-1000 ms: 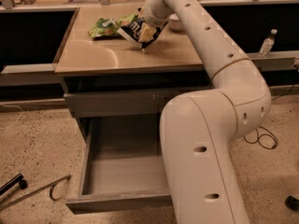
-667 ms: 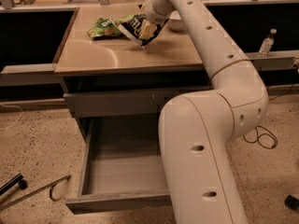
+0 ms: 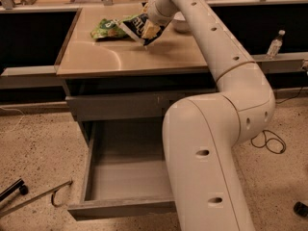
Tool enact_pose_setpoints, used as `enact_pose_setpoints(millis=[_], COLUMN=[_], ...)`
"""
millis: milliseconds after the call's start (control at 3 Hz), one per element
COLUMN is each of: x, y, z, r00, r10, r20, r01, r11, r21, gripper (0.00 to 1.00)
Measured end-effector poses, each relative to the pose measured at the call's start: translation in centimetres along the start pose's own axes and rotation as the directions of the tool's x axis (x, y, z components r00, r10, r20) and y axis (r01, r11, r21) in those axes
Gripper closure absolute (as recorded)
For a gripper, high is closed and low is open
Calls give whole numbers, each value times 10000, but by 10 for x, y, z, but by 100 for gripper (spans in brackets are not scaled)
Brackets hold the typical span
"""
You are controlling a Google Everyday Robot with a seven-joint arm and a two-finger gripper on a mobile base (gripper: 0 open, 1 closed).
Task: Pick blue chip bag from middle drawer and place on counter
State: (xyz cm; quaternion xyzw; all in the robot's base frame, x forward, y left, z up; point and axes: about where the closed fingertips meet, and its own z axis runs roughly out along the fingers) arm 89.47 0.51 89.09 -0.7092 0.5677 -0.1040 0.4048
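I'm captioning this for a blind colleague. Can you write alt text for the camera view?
The robot's gripper is letting go of the blue chip bag tilted over the counter, beside a green chip bag. Below, the middle drawer stands pulled out, partly hidden by the white arm.

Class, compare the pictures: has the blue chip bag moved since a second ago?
Yes. Being released by the gripper over the counter, the blue chip bag has risen slightly; the green chip bag lies where it was.
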Motion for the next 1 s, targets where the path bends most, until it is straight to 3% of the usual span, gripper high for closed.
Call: enact_pose_setpoints(millis=[333, 667, 1000], x=[0, 0, 0], y=[0, 0, 0], z=[0, 0, 0], r00=[10000, 10000, 10000], r10=[0, 0, 0], r20=[0, 0, 0], r01=[0, 0, 0], r11=[10000, 10000, 10000], r21=[-1, -1, -1], gripper=[11, 0, 0])
